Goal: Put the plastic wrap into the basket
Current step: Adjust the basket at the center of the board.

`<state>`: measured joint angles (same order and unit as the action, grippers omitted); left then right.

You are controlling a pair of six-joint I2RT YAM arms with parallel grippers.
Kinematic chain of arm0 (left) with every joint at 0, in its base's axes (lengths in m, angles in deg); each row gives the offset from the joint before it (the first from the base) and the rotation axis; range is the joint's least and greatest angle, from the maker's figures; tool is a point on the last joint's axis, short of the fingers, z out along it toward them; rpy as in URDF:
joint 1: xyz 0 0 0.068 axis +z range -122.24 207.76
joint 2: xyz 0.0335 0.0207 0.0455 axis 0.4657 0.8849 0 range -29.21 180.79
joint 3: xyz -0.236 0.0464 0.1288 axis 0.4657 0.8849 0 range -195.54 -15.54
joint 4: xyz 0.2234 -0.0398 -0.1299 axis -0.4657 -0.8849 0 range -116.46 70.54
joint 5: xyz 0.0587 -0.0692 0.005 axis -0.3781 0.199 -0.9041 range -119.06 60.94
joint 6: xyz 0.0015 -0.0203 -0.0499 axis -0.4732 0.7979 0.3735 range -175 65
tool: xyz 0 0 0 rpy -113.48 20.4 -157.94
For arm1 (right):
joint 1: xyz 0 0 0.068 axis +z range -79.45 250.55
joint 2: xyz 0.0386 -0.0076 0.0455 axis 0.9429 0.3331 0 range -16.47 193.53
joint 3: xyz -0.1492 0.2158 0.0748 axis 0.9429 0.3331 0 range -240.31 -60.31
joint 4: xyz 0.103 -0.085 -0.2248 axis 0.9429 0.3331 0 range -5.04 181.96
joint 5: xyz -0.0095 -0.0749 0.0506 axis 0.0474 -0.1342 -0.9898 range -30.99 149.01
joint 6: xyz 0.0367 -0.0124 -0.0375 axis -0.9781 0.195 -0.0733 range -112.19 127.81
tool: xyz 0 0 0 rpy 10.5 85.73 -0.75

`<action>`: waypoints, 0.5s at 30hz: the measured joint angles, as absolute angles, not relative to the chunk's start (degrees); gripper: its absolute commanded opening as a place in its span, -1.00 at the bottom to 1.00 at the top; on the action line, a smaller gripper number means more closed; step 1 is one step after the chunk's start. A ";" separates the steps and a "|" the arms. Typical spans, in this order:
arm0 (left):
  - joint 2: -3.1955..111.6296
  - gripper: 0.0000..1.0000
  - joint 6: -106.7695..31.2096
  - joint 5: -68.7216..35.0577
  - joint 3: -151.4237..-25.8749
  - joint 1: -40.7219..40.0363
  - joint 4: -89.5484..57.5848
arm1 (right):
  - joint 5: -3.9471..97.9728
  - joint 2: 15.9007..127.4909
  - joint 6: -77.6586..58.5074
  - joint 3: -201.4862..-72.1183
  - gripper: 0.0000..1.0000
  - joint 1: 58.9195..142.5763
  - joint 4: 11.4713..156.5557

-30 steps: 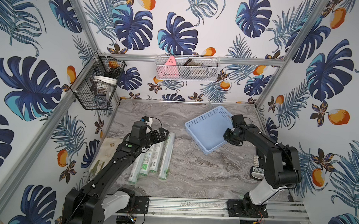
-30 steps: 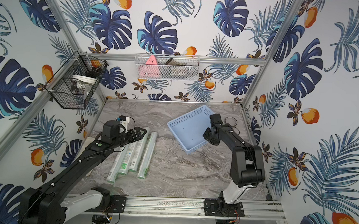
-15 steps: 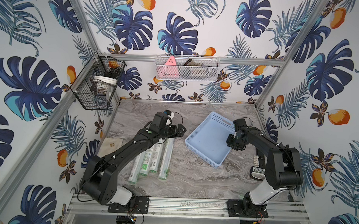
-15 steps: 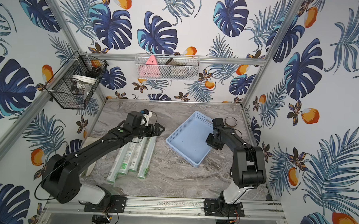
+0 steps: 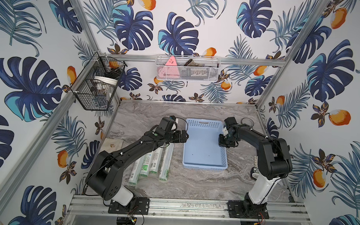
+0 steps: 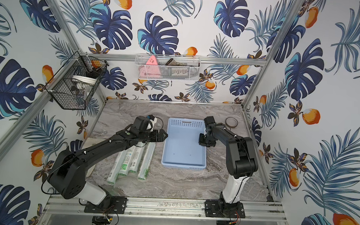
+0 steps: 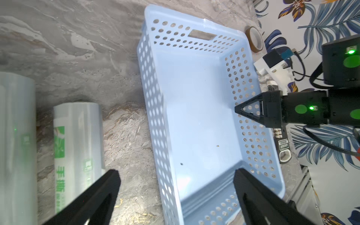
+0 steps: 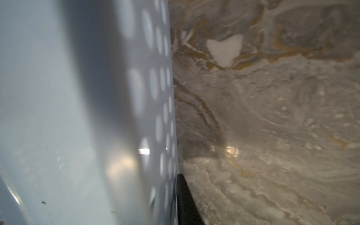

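The light-blue basket (image 5: 202, 151) (image 6: 182, 150) stands square in the middle of the marble table, with nothing in it. Several plastic wrap rolls (image 5: 166, 162) (image 6: 146, 159) lie side by side just left of it, partly under my left arm. My left gripper (image 5: 184, 135) (image 6: 164, 136) hangs open over the basket's left wall; in the left wrist view the left gripper (image 7: 176, 171) straddles that wall, with two rolls (image 7: 78, 140) beside it. My right gripper (image 5: 223, 142) (image 6: 204, 141) (image 7: 247, 111) is shut on the basket's right wall. The right wrist view shows one finger (image 8: 183, 194) outside that wall (image 8: 152, 116).
A black wire basket (image 5: 97, 87) hangs on the left wall and a long white mesh basket (image 5: 186, 70) on the back wall. A tape ring (image 6: 231, 122) lies behind the right arm. A beige cloth (image 5: 114, 144) lies at the table's left edge.
The right gripper has turned the basket from slanted to square and drawn it nearer the rolls. The left arm swung from above the rolls to the basket's left wall.
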<state>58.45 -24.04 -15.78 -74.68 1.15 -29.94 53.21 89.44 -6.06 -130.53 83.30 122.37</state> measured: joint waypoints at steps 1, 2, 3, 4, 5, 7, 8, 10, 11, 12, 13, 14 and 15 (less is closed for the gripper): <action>58.79 0.98 -24.04 -15.61 -74.68 1.15 -29.73 | 53.34 89.77 -5.34 -131.12 -0.72 83.78 123.01; 59.06 0.98 -24.02 -15.24 -74.48 1.15 -29.42 | 53.14 90.05 -4.97 -131.69 -0.71 83.95 123.62; 59.17 0.98 -23.97 -14.71 -74.07 1.15 -29.11 | 53.19 90.16 -4.97 -132.14 -0.71 83.98 124.03; 59.19 0.98 -23.49 -13.99 -73.35 1.10 -28.70 | 53.47 90.18 -4.97 -132.47 -0.70 84.00 124.34; 59.19 0.98 -23.41 -13.44 -72.62 1.06 -28.46 | 53.41 90.14 -4.97 -132.73 -0.67 84.04 124.45; 59.17 0.98 -23.19 -12.53 -71.40 0.82 -28.15 | 53.27 90.03 -5.01 -133.08 -0.65 84.37 124.51; 59.08 0.98 -23.14 -12.15 -70.90 0.69 -28.00 | 53.14 89.94 -5.03 -133.30 -0.64 84.57 124.54; 58.93 0.98 -22.82 -11.39 -69.98 0.51 -27.65 | 52.64 89.70 -5.75 -133.43 -0.62 84.81 124.49; 58.93 0.98 -22.44 -11.11 -69.61 0.51 -27.30 | 52.25 89.53 -6.30 -133.43 -0.62 84.79 124.45; 59.04 0.98 -21.92 -10.73 -69.48 0.49 -27.10 | 52.20 89.48 -6.32 -133.41 -0.61 84.74 124.34; 59.36 0.98 -21.92 -10.34 -69.48 0.45 -26.75 | 51.77 89.44 -6.34 -133.41 -0.60 84.74 124.14; 59.84 0.98 -21.92 -9.79 -69.52 0.34 -26.14 | 51.55 89.46 -6.34 -133.59 -0.60 84.70 124.08; 60.26 0.98 -21.92 -9.47 -69.52 0.23 -25.79 | 51.35 89.55 -6.34 -133.94 -0.60 84.70 124.23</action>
<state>60.26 -21.92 -9.47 -69.52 0.23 -25.79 51.35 89.55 -6.34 -133.94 84.70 124.23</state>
